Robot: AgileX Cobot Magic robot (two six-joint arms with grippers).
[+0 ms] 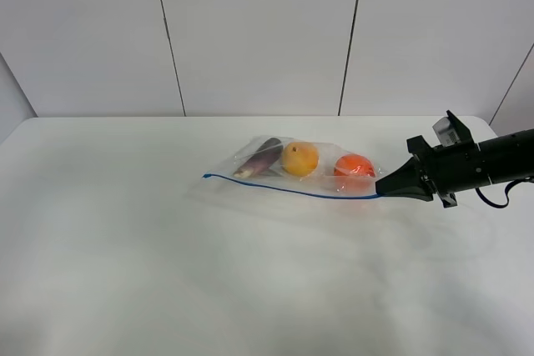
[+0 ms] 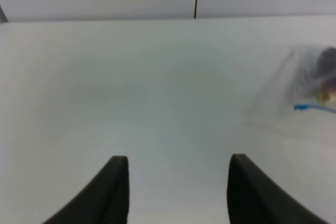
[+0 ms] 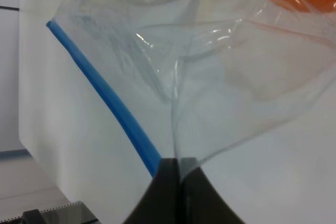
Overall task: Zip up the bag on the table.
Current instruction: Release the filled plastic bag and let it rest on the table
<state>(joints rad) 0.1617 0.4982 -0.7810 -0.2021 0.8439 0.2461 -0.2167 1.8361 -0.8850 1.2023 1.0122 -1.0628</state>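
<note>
1. Clear plastic bag (image 1: 284,179), flat on the white counter (image 1: 125,248), right of centre and toward the far side. Inside, left to right: eggplant (image 1: 260,158), pear (image 1: 300,158), orange (image 1: 355,166).
2. Along the bag's near edge, the blue zipper strip (image 1: 284,188). Long axis left to right, with the right end dipping slightly nearer.
3. At that right end, the right tool (image 1: 385,191), pinched fully shut on the bag's corner. In the right wrist view the strip's end and a fold of film sit squeezed between the closed tips. Arm low and nearly level, reaching in from the right edge and pointing left, roughly in line with the strip.
4. So, from the right tool: the whole strip stretching away to the left, with its free left end well apart.
5. Left tool (image 2: 176,182) wide open and holding nothing. Hovers over bare counter, with only the bag's left end and the tip of the strip in its own view. Well apart from the bag and not visible in the high view.
6. Nearer arm by far: the right one, already in contact.
7. Cannot tell whether the strip is sealed along its length.
8. Likely need: a second hold at the left end, or a slide leftward along the strip's own line.
</note>
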